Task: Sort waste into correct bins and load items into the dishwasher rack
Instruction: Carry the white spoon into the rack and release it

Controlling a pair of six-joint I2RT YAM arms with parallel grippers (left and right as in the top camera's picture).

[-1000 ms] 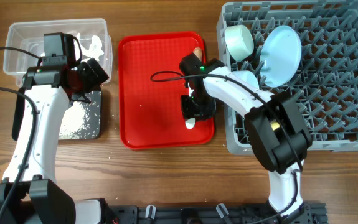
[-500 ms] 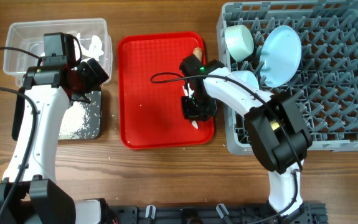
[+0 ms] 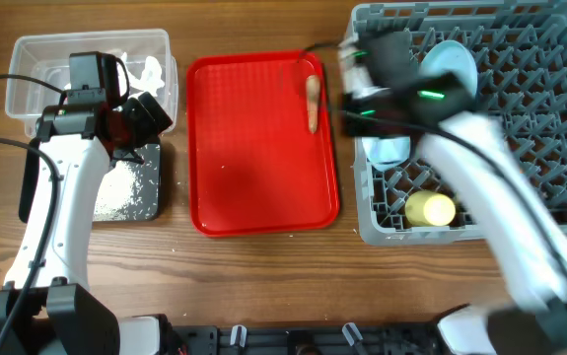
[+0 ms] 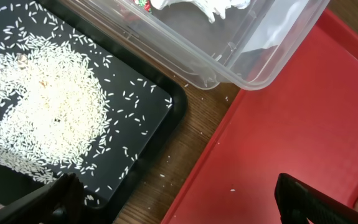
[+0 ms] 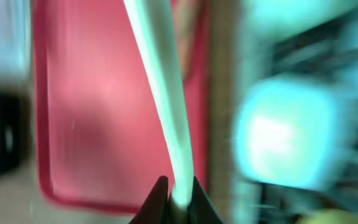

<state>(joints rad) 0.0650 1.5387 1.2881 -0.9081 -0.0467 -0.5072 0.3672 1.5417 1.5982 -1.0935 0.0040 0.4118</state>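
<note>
My right gripper [image 3: 364, 71] is motion-blurred over the left edge of the grey dishwasher rack [image 3: 539, 148]. In the right wrist view it [image 5: 177, 200] is shut on the handle of the white plastic spoon [image 5: 163, 93]. The rack holds the pale blue plate [image 3: 453, 61], a pale blue bowl [image 3: 389, 150] and the yellow cup [image 3: 429, 209]. The carrot-like stick [image 3: 312, 102] lies on the red tray [image 3: 253, 148]. My left gripper [image 3: 140, 123] [image 4: 179, 208] is open and empty, between the black tray [image 4: 135, 99] of rice [image 4: 42, 118] and the clear tub [image 4: 253, 56].
The clear tub [image 3: 27, 69] holds white scraps [image 3: 150, 69] and a red-and-white wrapper [image 4: 144, 5]. The black tray [image 3: 125, 192] lies in front of it. The red tray [image 4: 278, 124] lies between the bins and the rack. The pale green bowl is hidden.
My right gripper lifted the white spoon off the red tray and swung fast up and right to the rack's left edge. The left arm has not moved.
</note>
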